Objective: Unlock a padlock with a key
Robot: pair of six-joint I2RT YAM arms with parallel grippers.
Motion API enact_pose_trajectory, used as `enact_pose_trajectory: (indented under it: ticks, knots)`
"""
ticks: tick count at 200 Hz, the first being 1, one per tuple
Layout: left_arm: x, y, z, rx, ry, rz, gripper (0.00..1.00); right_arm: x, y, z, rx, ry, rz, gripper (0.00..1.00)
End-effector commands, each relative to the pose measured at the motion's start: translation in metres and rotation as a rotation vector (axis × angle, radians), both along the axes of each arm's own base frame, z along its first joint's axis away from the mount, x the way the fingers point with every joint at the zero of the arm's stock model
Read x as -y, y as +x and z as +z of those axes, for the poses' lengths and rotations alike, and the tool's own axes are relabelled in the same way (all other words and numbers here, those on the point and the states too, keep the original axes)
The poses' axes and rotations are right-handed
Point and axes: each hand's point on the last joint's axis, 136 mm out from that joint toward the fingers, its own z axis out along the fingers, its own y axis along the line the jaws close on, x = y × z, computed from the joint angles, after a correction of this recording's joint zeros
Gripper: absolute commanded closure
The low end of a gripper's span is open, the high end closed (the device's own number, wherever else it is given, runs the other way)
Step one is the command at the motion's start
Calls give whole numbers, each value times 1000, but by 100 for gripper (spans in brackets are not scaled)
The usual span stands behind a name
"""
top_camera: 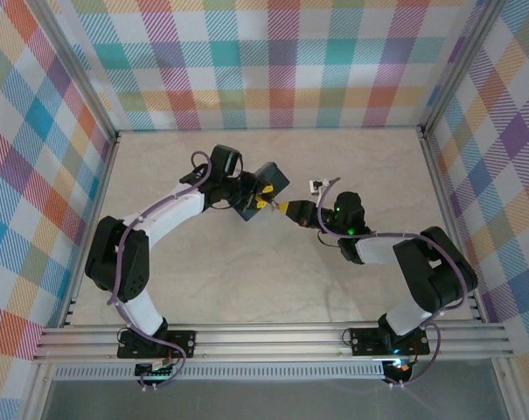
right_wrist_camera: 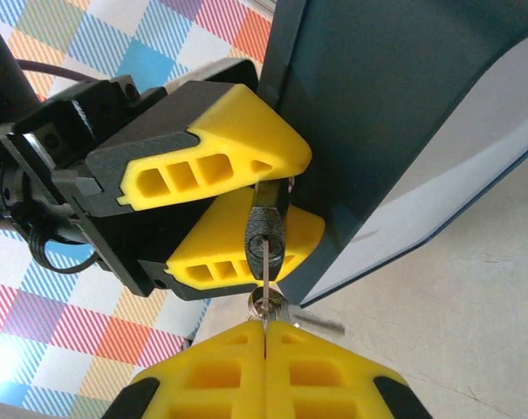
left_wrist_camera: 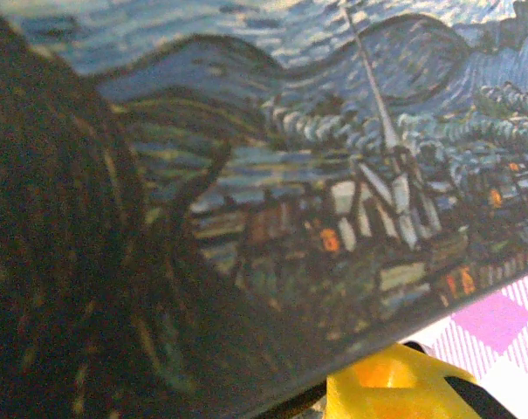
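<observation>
In the middle of the right wrist view, the left gripper (right_wrist_camera: 277,199) has its 2 yellow fingers clamped on the padlock (right_wrist_camera: 265,229). A dark grey end of the lock faces the camera, and its dark body is easy to separate from the fingers. Holding it off the table (top_camera: 247,280) with the keyway turned toward the other arm gives a fixed target.

At the bottom centre of the same view, the right gripper (right_wrist_camera: 265,332) has its fingers pressed together on the key (right_wrist_camera: 265,271). It pinches the key at the ringed head, so the thin blade stands straight up from the fingertips and meets the lock's end. Blade and keyway look lined up, but I cannot tell how deep the blade sits.

I judge this to be the insertion step, with the turn and shackle release not yet done. The next move probably calls for a wrist roll about the blade's axis, without a sideways push that could bend it.

The blue tin (right_wrist_camera: 403,105) stands tilted just behind the left fingers, at upper right. Whether it touches them is unclear.
</observation>
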Motion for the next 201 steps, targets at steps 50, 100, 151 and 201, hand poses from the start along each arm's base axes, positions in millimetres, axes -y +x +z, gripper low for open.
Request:
enact_pose_trajectory:
  ticks: [50, 100, 151, 201]
  knots:
    - [12, -21, 24, 95, 6, -250, 98, -5, -7, 26, 118, -12, 35, 100]
    - [12, -23, 23, 89, 29, -286, 98, -4, -6, 29, 138, -39, 31, 100]
    - [16, -23, 22, 73, 7, -286, 98, -10, -4, 29, 150, -46, 52, 100]
    - [26, -27, 27, 67, -24, -304, 99, -23, 2, 32, 165, -43, 75, 100]
